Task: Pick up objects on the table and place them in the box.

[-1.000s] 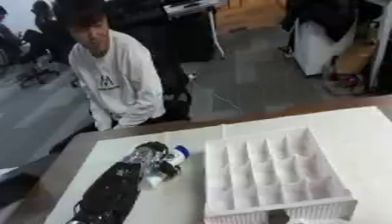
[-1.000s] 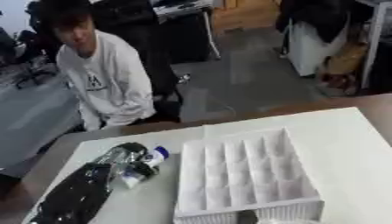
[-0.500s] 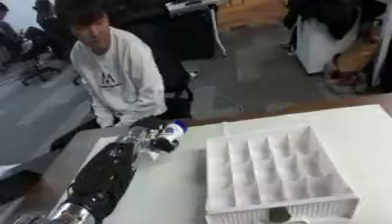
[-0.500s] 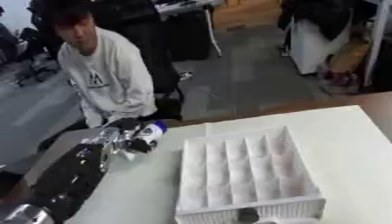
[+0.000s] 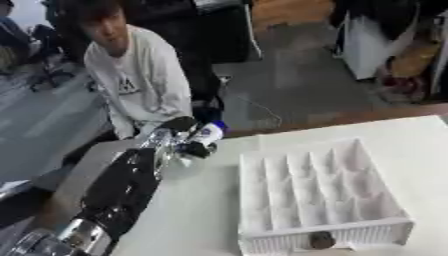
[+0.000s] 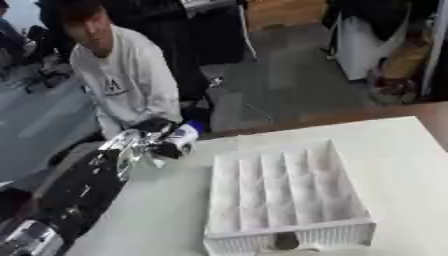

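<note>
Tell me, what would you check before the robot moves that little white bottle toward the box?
1. Bottle held: the left hand has its fingers curled round the white bottle with a blue cap. Ok.
2. Bottle off the table: ok.
3. Box open on top, white compartments bare: ok.
4. Box within the bottle's path: it sits to the hand's right, apart from it. Ok.
5. Dark thing at the box's near wall: cannot tell what it is.
6. Right hand: not in view.
</note>
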